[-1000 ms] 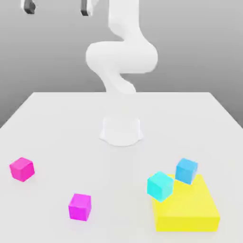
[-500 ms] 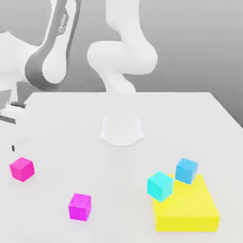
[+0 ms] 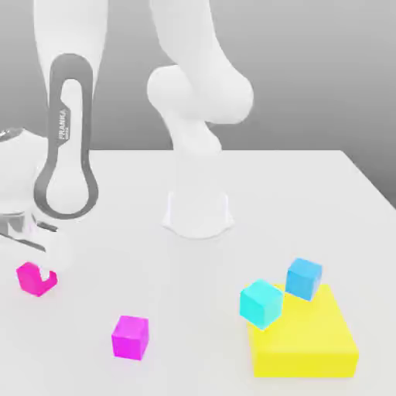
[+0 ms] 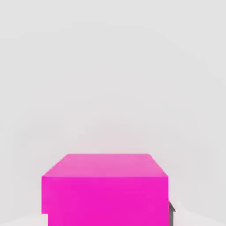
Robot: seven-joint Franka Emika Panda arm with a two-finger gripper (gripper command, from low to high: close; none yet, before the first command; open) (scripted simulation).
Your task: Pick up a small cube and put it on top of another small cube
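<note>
The small cube [image 3: 31, 277] sits on the white table [image 3: 309, 193] at the exterior view's far left, and the gripper [image 3: 40, 272] has dropped right onto it. In that view we see the hand low over the cube, with one pale finger crossing the cube's right face and hiding part of it. In the hand view the small cube [image 4: 106, 187] fills the lower middle, square to the camera, with a thin dark edge of a finger [image 4: 171, 211] at one flank.

So we judge the relation that matters to be settled: the cube lies between the fingers, directly under the palm, not off to a side. A cube has no long axis to worry about (its faces look roughly square to the hand). Whether the fingers are pressed against the cube or stand just off it, we cannot tell.

The purplish-magenta cube [image 3: 129, 337] lies nearer the camera and to the exterior view's right, well apart. A cyan cube, a blue cube and a yellow block [image 3: 305, 344] are farther right again. We would expect closing and lifting next.
</note>
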